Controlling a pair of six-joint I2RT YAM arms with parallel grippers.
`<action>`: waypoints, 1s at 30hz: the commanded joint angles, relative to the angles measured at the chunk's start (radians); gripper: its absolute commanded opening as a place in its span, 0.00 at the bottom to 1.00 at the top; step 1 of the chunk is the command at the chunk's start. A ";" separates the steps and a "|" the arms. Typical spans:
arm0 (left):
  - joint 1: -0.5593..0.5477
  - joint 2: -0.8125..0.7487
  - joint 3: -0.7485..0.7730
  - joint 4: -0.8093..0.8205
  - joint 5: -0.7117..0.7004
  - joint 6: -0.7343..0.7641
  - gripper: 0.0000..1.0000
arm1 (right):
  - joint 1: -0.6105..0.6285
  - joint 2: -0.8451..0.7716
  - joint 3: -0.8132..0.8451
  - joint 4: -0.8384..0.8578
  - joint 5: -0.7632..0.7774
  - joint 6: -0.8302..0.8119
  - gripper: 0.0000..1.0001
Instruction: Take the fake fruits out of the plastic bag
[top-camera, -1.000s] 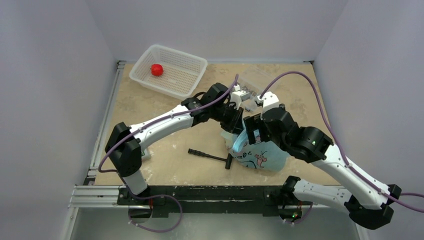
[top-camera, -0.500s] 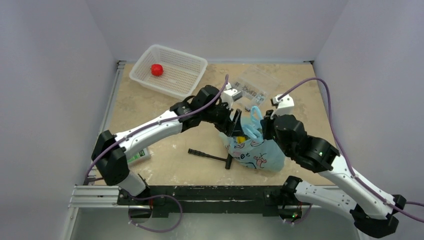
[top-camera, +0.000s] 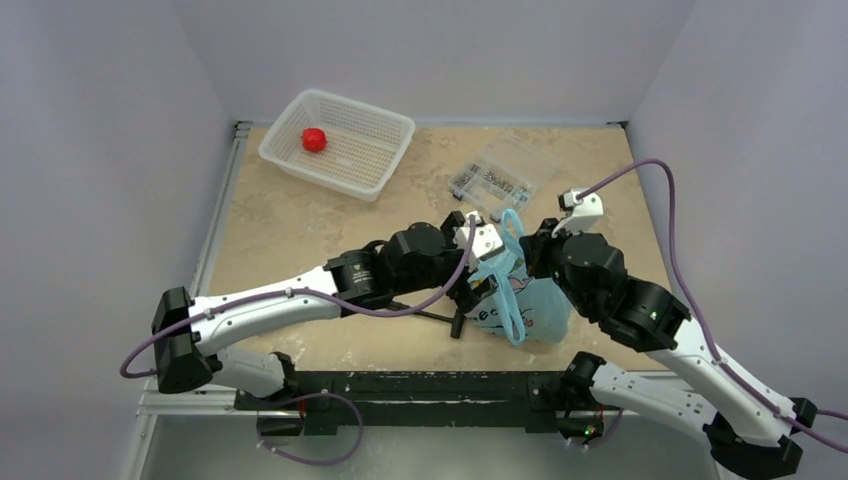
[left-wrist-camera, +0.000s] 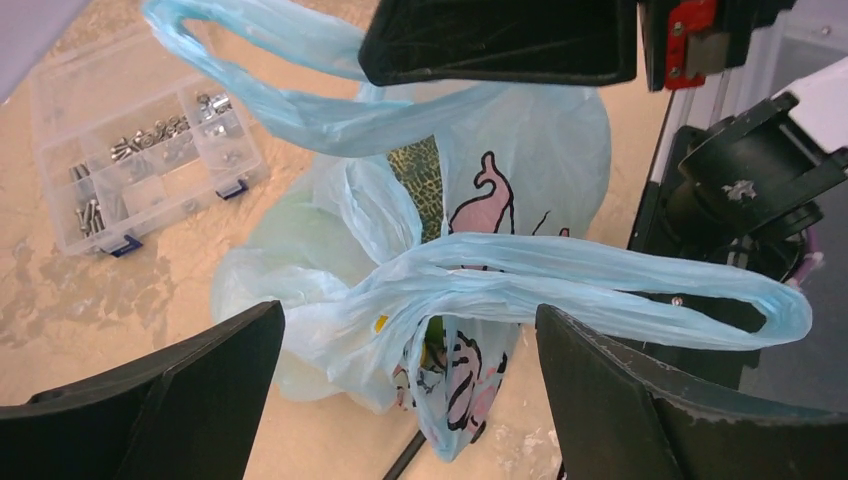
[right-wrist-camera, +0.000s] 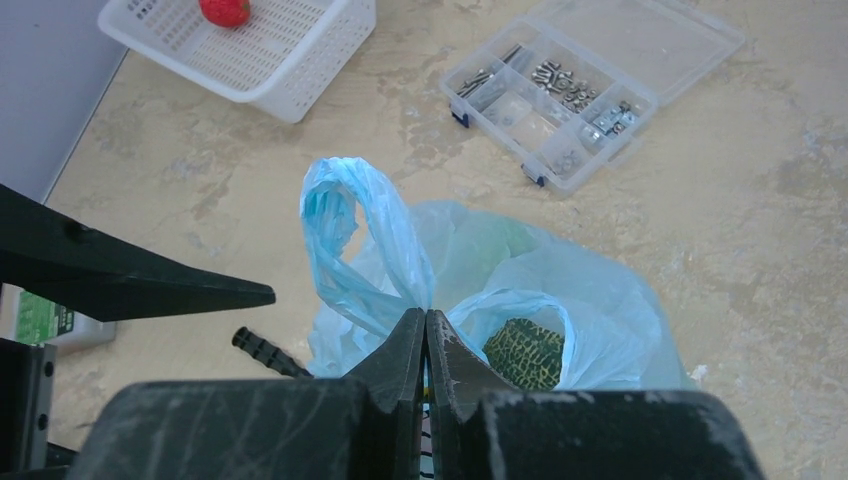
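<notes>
The light-blue plastic bag (top-camera: 535, 315) sits on the table near the front edge, between both arms. My right gripper (right-wrist-camera: 425, 316) is shut on the bag's rim where a handle loop (right-wrist-camera: 350, 215) rises; from above, the right gripper (top-camera: 527, 262) is over the bag's top. My left gripper (left-wrist-camera: 410, 315) is open wide, with the bag (left-wrist-camera: 470, 200) and its other handle (left-wrist-camera: 600, 285) hanging between the fingers, untouched. Through the bag's mouth shows a green-yellow netted fruit (right-wrist-camera: 525, 350). A red fruit (top-camera: 314, 139) lies in the basket. The other fruits are hidden by the plastic.
A white mesh basket (top-camera: 340, 140) stands at the back left. A clear compartment box (top-camera: 500, 178) of metal parts lies behind the bag. A black tool (top-camera: 420, 315) lies left of the bag, under the left arm. A green-and-white box (right-wrist-camera: 45, 320) sits at the front left.
The left gripper let go of the bag, opened and turned as it rose. The right gripper shut on the bag's rim. The bag sagged and one handle came free.
</notes>
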 joint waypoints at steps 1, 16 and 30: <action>-0.049 0.005 0.003 0.050 -0.025 0.124 0.96 | -0.001 -0.024 0.008 0.019 0.002 0.045 0.00; -0.349 0.187 -0.130 0.527 -0.526 0.665 1.00 | -0.001 -0.052 -0.007 0.025 0.012 0.045 0.00; 0.102 -0.044 0.024 0.154 -0.022 -0.186 0.00 | -0.001 -0.053 -0.003 -0.183 0.294 0.445 0.00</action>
